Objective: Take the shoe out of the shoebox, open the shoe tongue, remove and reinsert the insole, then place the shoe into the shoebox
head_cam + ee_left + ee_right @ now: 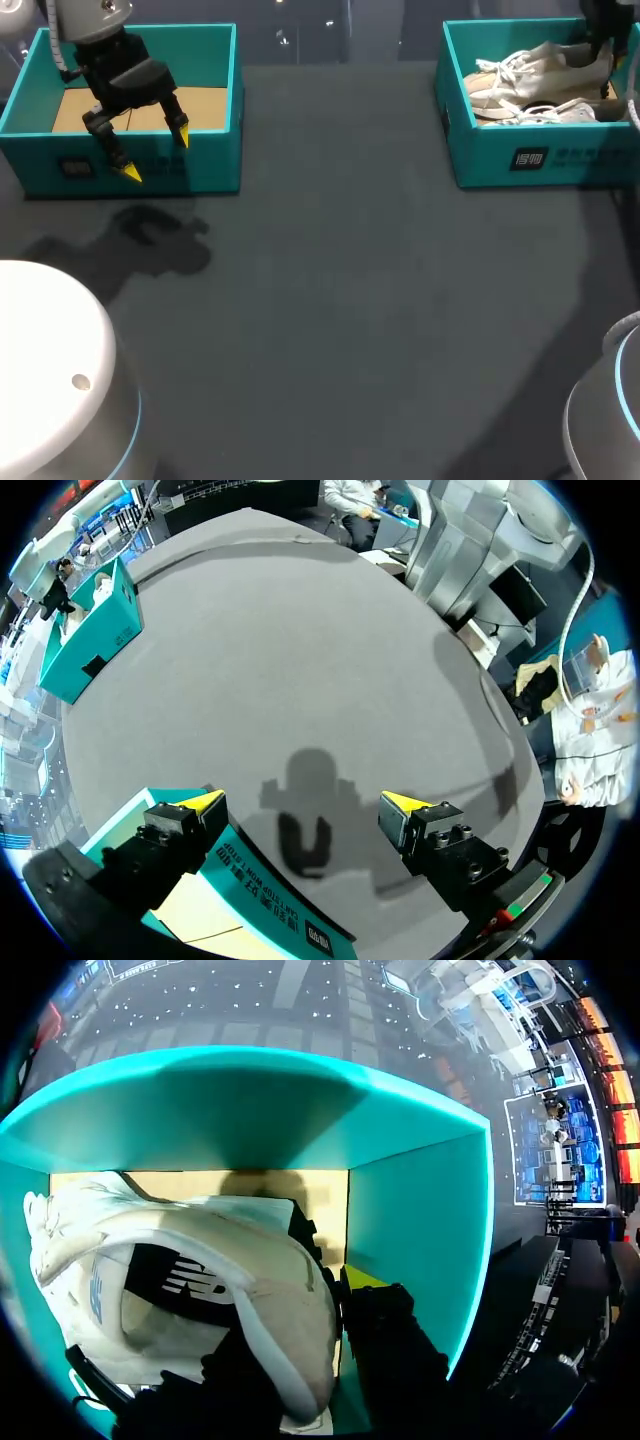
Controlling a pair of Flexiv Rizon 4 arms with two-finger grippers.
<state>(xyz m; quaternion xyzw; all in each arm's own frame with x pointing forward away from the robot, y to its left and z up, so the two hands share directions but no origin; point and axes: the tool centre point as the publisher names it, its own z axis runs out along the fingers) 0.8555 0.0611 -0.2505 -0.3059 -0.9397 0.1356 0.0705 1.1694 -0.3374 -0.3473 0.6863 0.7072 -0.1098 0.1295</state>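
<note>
The teal shoebox stands at the back right and holds two white shoes. The upper shoe lies on its side above the other shoe. My right gripper reaches down into the box at the upper shoe's heel. In the right wrist view it is shut on the heel of the white shoe, with one yellow tip showing beside the box's teal wall. My left gripper hangs open and empty over the front wall of a second teal box; its tips are spread wide.
The second teal box at the back left shows only a bare cardboard floor; its front wall lies under my left gripper. The dark grey table stretches between the two boxes. In the left wrist view the shoebox sits far across the table.
</note>
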